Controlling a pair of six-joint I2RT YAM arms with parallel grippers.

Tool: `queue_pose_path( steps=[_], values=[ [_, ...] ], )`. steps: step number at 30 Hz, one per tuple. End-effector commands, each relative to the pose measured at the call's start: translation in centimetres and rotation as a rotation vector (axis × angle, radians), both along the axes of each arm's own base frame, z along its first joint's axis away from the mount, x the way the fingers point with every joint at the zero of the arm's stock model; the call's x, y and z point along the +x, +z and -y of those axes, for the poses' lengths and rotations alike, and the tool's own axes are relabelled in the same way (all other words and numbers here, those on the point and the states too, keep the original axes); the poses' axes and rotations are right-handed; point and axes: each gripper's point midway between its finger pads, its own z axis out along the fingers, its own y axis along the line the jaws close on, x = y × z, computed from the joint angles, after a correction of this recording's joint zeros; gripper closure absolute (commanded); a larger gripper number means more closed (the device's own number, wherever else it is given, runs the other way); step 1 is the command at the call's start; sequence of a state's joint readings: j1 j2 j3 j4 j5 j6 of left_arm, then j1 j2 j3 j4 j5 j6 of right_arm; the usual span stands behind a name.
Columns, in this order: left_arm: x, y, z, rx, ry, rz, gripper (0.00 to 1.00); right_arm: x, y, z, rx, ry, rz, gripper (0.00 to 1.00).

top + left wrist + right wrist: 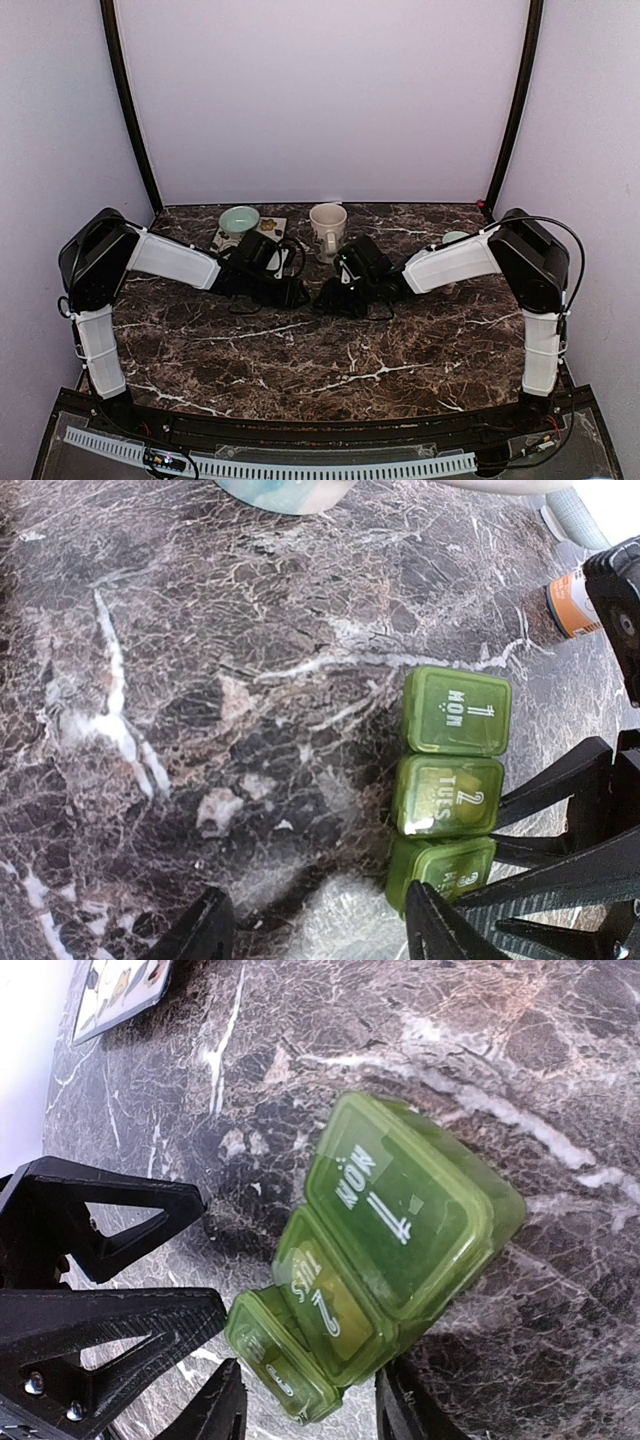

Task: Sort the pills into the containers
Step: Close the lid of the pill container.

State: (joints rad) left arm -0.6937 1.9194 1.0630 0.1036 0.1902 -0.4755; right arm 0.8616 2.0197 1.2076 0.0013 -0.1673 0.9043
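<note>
While both arms are reaching in over the middle of the bench point(300, 360), the pill box point(452, 770) is lying flat between them, hidden under the wrists in the top view. Its three visible lids, marked MON, TUES and 3, are all sitting shut. No pill is showing in or beside it.

The left gripper point(315, 935) is hovering with its fingers point(205, 930) spread wide and holding nothing. The box's third compartment is lying just beside one of them. The right gripper point(310, 1400) is also keeping its fingers apart, straddling that same end of the box. A gap is showing on one side, so it is probably not pinching.

Behind the arms, a pale green bowl point(239, 219) and a cream mug point(327, 228) are standing well apart from the box. A card point(120, 990) under the bowl is carrying a printed flower pattern.

Judging by this, the sorting is only beginning: a lid is waiting to be opened, and every pill is waiting to be moved.
</note>
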Motion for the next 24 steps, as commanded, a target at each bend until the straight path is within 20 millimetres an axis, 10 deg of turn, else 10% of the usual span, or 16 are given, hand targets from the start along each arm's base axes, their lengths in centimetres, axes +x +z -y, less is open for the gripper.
queue_pose_path(
  steps=[1,24],
  values=[
    [-0.4,-2.2,-1.4,0.053,0.028,-0.045,0.39,0.1,-0.9,0.7,-0.005,-0.018,-0.025,0.54],
    [0.1,-5.4,-1.3,0.079,0.001,-0.086,0.4,0.6,-0.4,1.3,0.03,-0.054,-0.036,0.54]
  ],
)
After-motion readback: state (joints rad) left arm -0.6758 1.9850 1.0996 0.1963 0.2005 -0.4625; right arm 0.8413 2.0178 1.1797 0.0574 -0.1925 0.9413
